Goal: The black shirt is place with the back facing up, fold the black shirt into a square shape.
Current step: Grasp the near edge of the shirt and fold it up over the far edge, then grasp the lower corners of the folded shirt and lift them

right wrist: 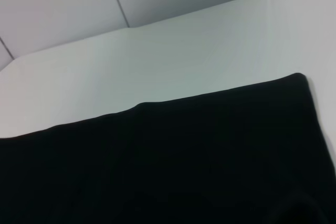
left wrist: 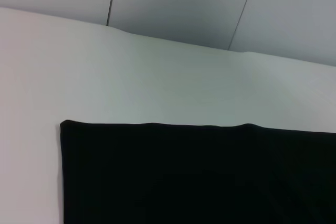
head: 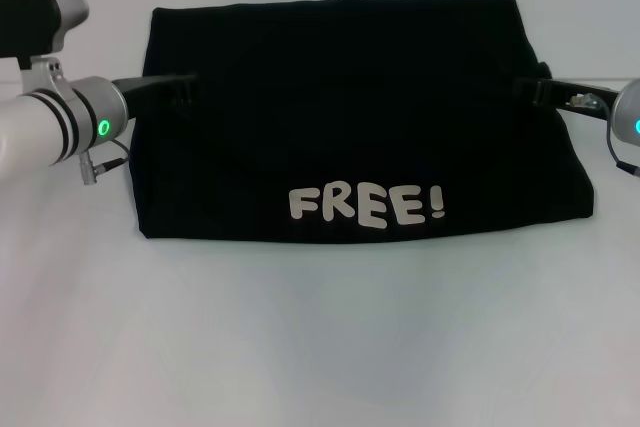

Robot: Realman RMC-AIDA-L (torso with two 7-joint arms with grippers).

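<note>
The black shirt (head: 350,117) lies on the white table, folded into a wide rectangle. White letters "FREE!" (head: 366,207) show near its front edge. My left gripper (head: 183,90) is at the shirt's left edge, about halfway back. My right gripper (head: 532,90) is at the shirt's right edge, level with it. Both are dark against the black cloth. The left wrist view shows the shirt's (left wrist: 199,177) far edge and one corner. The right wrist view shows the shirt's (right wrist: 157,161) far edge and the other corner.
The white table (head: 320,347) stretches in front of the shirt and to both sides. A grey panelled wall (left wrist: 178,3) stands behind the table's far edge.
</note>
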